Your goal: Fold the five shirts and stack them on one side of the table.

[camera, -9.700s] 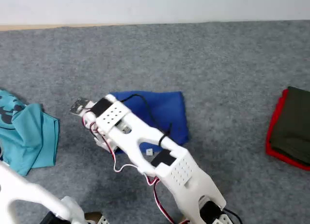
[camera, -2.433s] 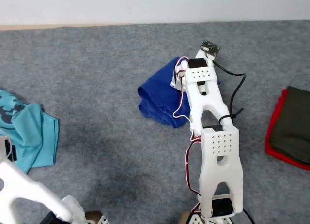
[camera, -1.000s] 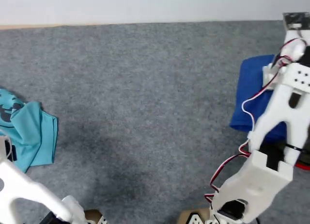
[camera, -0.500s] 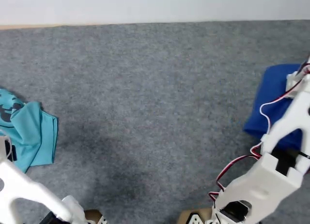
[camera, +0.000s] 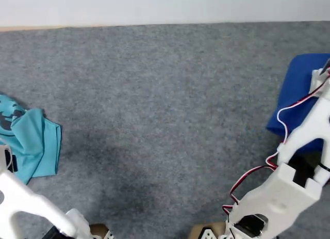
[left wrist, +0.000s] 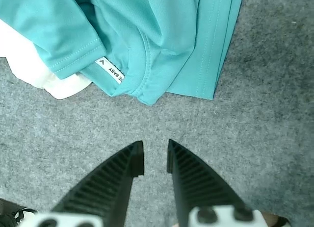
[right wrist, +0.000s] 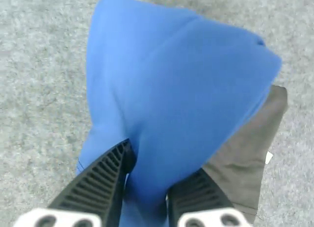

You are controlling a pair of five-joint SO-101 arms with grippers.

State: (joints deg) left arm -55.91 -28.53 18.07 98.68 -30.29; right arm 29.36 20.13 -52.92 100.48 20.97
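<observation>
A folded blue shirt (camera: 300, 99) hangs at the table's right edge, pinched by my right gripper (right wrist: 147, 180), which is shut on the cloth. Under it in the right wrist view lies a dark olive shirt (right wrist: 245, 148) of the stack. A teal shirt (camera: 32, 143) lies crumpled at the left edge, with a white garment (left wrist: 46, 80) under it. My left gripper (left wrist: 154, 161) hovers over bare carpet just short of the teal shirt (left wrist: 162, 40), its fingers a narrow gap apart with nothing between them.
Grey carpet (camera: 154, 94) covers the table, and a pale wall runs along the far edge. The right arm's white links (camera: 289, 182) rise from the near right. The left arm's link (camera: 26, 203) crosses the near left corner.
My right gripper has carried the blue shirt from the table's middle to the right edge, over the stack. The left arm and the teal shirt have stayed put.
</observation>
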